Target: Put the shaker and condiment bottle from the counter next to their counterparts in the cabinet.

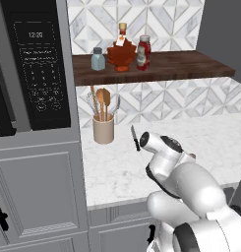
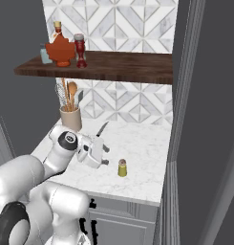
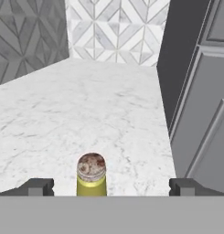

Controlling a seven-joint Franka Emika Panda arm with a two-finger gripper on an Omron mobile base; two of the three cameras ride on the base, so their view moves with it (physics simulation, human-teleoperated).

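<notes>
1. The claw (image 3: 111,186) is gaping wide, holding nothing, its fingertips (image 3: 38,186) flanking the yellow shaker (image 3: 91,176).
2. The shaker is standing upright on the marble counter (image 2: 137,143), near its front edge.
3. The red ketchup bottle (image 1: 143,52) is sitting on the wooden shelf (image 1: 181,66) above the counter, beside the maple-leaf bottle (image 1: 122,51) and blue-grey shaker (image 1: 98,59).

The yellow shaker (image 3: 91,176) is cut off at its base by the lower edge of the hand view, so only its cap and upper body show. In the left base view the arm's white body covers the counter's right front. The knife (image 1: 135,137) there shows whole; its black handle end is beside the arm. The blue-grey shaker (image 2: 45,54) on the shelf is half hidden behind the maple-leaf bottle (image 2: 60,48) in the right base view. The red bottle's (image 1: 143,52) label is too small to read.
</notes>
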